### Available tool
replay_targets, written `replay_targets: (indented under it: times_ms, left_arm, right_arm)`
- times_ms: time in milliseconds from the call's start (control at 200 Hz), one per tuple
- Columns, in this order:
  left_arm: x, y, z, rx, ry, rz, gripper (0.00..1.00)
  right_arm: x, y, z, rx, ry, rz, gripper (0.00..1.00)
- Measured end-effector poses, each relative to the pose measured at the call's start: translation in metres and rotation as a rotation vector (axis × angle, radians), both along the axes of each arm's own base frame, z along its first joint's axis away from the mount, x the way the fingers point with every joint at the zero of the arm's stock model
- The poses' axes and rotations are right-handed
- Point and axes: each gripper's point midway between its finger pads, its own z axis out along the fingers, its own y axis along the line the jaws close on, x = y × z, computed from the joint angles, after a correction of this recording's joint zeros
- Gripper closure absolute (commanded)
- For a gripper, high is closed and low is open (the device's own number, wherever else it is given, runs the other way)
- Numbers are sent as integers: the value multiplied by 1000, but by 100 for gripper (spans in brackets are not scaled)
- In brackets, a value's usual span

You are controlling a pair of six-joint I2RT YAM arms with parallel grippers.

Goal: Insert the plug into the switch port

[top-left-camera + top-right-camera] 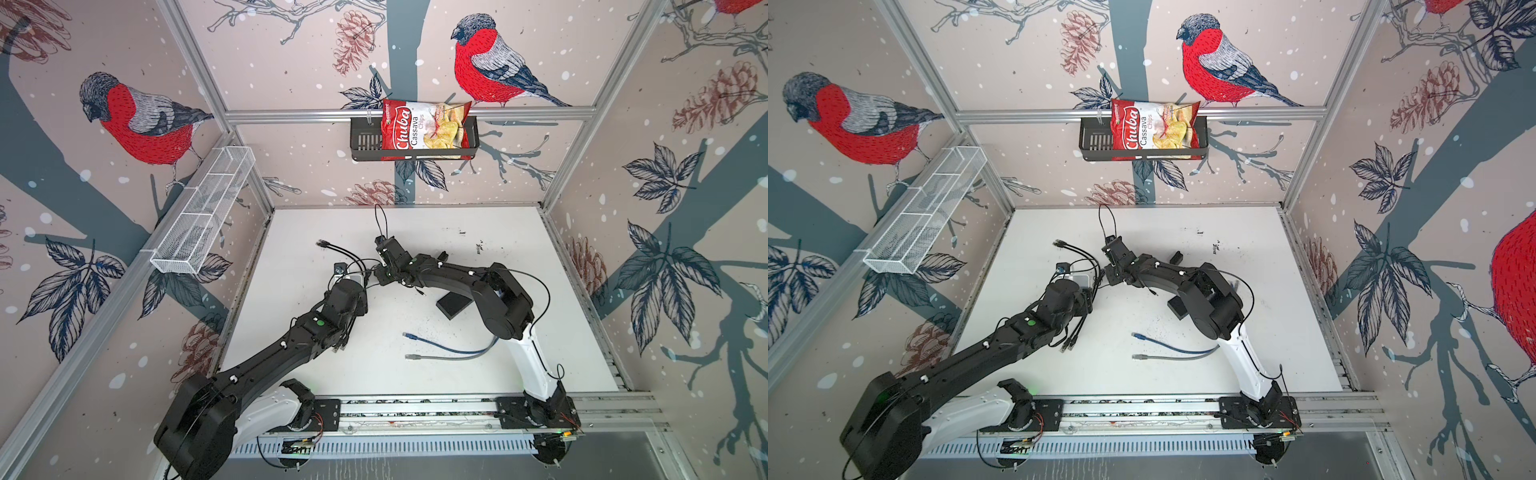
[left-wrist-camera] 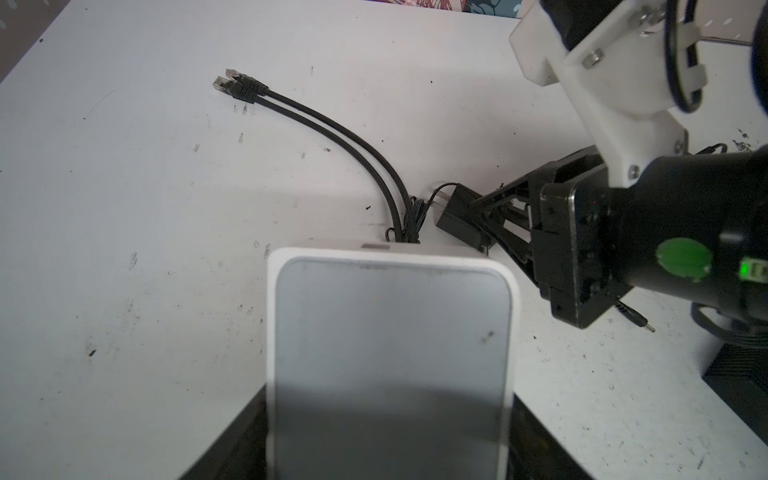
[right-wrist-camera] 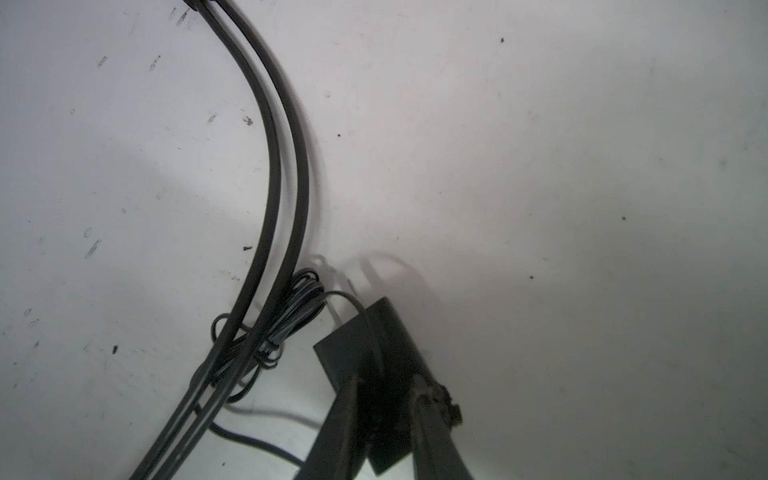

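The white switch [image 2: 390, 332] sits between the fingers of my left gripper [image 2: 386, 436], which is shut on it; a top view shows it at the left arm's tip [image 1: 353, 277]. Two black network cables [image 2: 332, 133] leave its far side. My right gripper [image 3: 384, 382] reaches in from the right, its jaws closing on either side of a black power adapter [image 3: 365, 340] beside the switch [image 2: 457, 216]. A coiled thin lead [image 3: 286, 316] runs from the adapter. The small barrel plug [image 2: 642, 326] lies free on the table under the right wrist [image 1: 422, 293].
A black box [image 1: 453, 305] lies under the right arm. A blue cable [image 1: 440, 343] and a grey cable [image 1: 449, 357] lie near the front. Loose network plugs [image 1: 338, 347] hang under the left arm. A chips bag [image 1: 424, 129] sits in the back-wall basket, and a wire basket [image 1: 203, 212] is at left.
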Motion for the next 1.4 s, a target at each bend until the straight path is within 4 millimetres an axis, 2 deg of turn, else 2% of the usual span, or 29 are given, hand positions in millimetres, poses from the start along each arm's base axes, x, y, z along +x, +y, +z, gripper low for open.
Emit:
replay_targets:
  times_ms: [305,535,906,1036,1111,1261,1401]
  left_arm:
    - [0,-1,-1,1,5,-2,43]
    - [0,-2,-2,-3,5,-6,43]
    - [-1,-16,-5,-21,23,-86,44]
    - [0,-23,-6,-29,23,-120,44]
    - [0,-25,-6,-37,25,-129,44]
    - [0,-26,-7,-35,26,-135,44]
    - [1,-27,-7,-36,25,-139,44]
  right_arm:
    - [3,-5,-1,-11,-10,-17,97]
    - [4,-16,0,24,10,-21,98]
    - [-1,-60,7,203,120,-48,98]
    - [-6,-59,9,200,120,-33,99]
    - [-8,-61,8,171,104,-27,97]
    - [-14,-76,6,108,89,-35,86]
    - [-11,-84,12,58,54,-27,79]
